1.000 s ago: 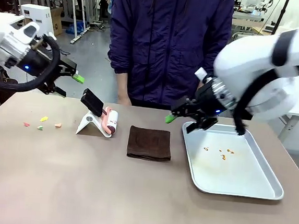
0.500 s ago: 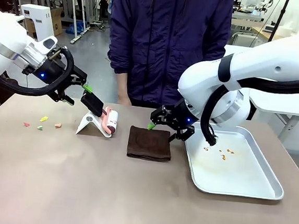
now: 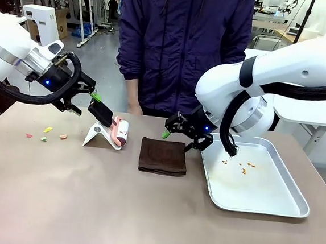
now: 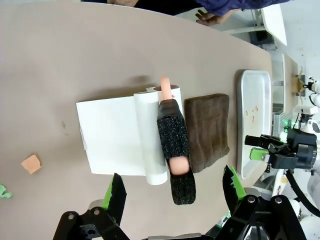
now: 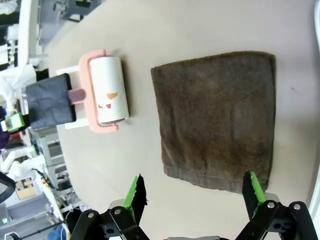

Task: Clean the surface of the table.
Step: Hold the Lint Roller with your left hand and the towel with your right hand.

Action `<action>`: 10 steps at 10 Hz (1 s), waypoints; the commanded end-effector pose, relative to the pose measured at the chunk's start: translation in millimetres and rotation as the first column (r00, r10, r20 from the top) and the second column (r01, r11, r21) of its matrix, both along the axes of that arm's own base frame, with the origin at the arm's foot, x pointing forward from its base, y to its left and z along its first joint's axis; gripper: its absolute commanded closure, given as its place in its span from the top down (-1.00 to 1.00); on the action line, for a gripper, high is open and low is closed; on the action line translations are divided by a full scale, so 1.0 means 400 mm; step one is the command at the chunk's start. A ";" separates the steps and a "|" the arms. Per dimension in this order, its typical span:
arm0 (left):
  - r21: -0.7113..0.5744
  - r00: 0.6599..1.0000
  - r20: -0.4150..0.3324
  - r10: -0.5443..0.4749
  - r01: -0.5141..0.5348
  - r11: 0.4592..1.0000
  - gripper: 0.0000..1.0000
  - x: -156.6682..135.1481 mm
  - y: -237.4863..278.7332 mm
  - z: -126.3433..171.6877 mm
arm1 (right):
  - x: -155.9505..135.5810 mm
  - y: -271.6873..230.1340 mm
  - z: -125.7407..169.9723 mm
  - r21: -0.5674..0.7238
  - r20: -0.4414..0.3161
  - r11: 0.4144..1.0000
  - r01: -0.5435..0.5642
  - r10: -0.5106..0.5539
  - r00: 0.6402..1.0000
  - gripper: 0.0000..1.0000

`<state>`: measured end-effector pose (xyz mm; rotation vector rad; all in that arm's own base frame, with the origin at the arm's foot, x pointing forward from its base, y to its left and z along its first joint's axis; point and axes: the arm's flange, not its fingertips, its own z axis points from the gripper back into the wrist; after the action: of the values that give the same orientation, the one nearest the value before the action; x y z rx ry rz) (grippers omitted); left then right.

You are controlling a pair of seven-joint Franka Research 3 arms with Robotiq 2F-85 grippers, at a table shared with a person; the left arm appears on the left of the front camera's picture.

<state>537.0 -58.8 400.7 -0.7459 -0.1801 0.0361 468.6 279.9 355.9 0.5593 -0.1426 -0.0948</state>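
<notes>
Table (image 3: 87, 207): taupe top across the whole foreground, a person standing at its far edge. Not clean yet: 4 small coloured scraps (image 3: 46, 134) lie loose near its left end.

Mid-table, a pink lint roller (image 3: 120, 132) leans on a white stand (image 3: 96, 134). Its black padded handle (image 3: 101, 112) is raised toward the robot's left side, likely propped so a claw can take it without scraping the top. Just beside it a dark brown cloth (image 3: 163, 155) lies flat. Right of that is a metal tray (image 3: 259, 193) with a few orange crumbs (image 3: 242, 166), probably the dump spot for debris.

Left gripper (image 3: 86, 104) hovers at the handle, fingers spread wide, holding nothing. Right gripper (image 3: 176, 141) hangs over the cloth's far edge, also wide open and empty.

Judgement: each arm is lined up on 1 tool, neither grasped.
</notes>
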 end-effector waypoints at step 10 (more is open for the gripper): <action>-0.030 1.000 -0.013 0.011 -0.011 0.999 1.00 0.020 -0.030 -0.023 | 0.165 0.130 -0.070 -0.475 -0.087 0.879 -0.031 -0.011 0.996 1.00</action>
<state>539.3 -66.1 391.3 -0.7591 -0.1644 0.0449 525.9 327.2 331.6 0.1302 -0.0566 -0.0750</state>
